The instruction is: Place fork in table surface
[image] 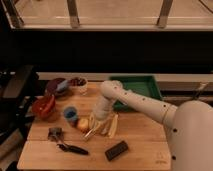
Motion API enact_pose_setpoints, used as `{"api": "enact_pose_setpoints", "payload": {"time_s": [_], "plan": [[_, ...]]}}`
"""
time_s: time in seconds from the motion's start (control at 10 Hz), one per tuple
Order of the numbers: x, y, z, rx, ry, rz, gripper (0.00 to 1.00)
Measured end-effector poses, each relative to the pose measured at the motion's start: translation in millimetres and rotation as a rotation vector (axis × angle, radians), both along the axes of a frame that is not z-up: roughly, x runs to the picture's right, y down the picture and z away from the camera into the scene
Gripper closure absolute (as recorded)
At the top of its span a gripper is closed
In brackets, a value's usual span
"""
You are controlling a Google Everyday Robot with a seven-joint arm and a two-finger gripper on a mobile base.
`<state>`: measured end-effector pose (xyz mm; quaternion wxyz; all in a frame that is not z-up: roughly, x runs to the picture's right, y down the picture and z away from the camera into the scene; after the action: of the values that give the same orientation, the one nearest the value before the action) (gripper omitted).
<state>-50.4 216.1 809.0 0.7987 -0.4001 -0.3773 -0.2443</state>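
Note:
My gripper point(97, 123) hangs from the white arm, low over the middle of the table surface point(140, 145), a light-brown plank top. It is right beside the pale yellow pointed strips point(113, 125) and an orange round fruit point(82, 125). A slim pale fork point(90, 133) slants down-left from under the gripper tip, at or just above the wood. Whether the gripper still touches it is hidden by the wrist.
A green tray point(142, 80) stands at the back right behind the arm. A blue cup point(70, 114), a red bowl point(44, 106) and two bowls at the back left point(77, 82) are nearby. A black-handled utensil point(72, 148), a dark bar point(116, 150) and a small brown object point(55, 133) lie in front.

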Motion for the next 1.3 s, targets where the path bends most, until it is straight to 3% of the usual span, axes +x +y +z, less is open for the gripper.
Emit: {"api": "enact_pose_setpoints", "payload": {"time_s": [0.2,0.5,0.7,1.0,1.3], "plan": [[15,6,3.1,-0.008,0.001,0.033,0.76],[26,15,9.7,-0.004,-0.050,0.155,0.45],[25,12,9.5,0.007,-0.066,0.174,0.25],[23,2,8.0,0.028,-0.080,0.169,0.20],[16,-10,5.4,0.045,-0.086,0.127,0.20]]}}
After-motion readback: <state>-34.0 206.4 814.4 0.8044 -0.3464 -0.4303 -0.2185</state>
